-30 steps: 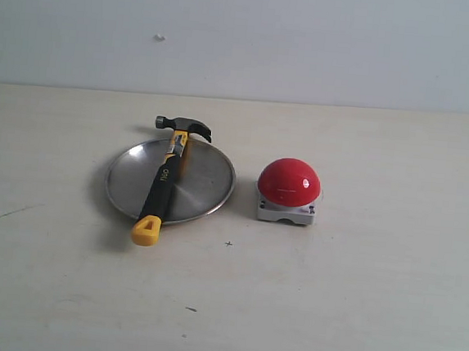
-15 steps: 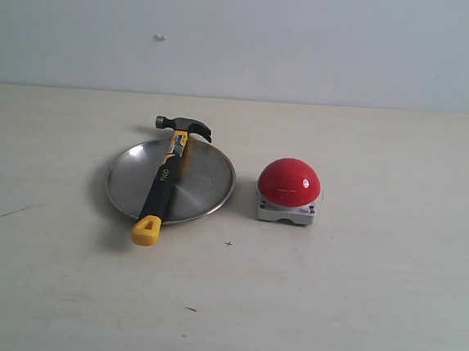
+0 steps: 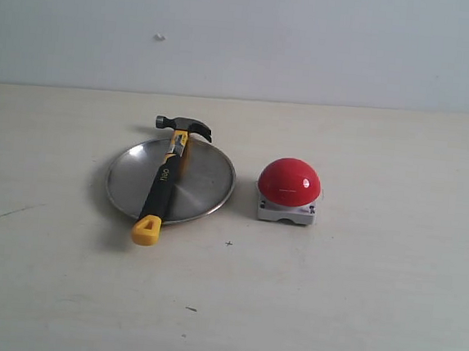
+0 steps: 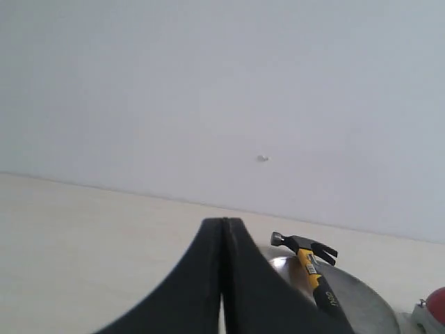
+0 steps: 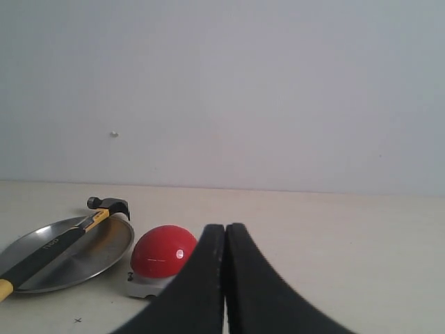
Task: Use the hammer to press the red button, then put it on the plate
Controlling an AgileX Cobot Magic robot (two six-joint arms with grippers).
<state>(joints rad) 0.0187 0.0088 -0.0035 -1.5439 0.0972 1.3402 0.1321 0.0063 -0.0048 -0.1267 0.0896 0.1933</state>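
The hammer (image 3: 167, 171) lies across the silver plate (image 3: 205, 181), its dark head past the far rim and its yellow butt end hanging over the near rim. To the right of the plate sits the red button (image 3: 289, 181) on its grey base. Neither gripper appears in the exterior view. My left gripper (image 4: 224, 223) is shut with nothing in it, well back from the hammer (image 4: 316, 273) and the plate (image 4: 361, 299). My right gripper (image 5: 225, 227) is also shut and empty, with the red button (image 5: 164, 252), the plate (image 5: 90, 254) and the hammer (image 5: 66, 238) ahead of it.
A pale wooden table (image 3: 371, 302) carries everything, backed by a plain light wall (image 3: 312, 43) with a small mark on it. Faint dark specks dot the tabletop near the front.
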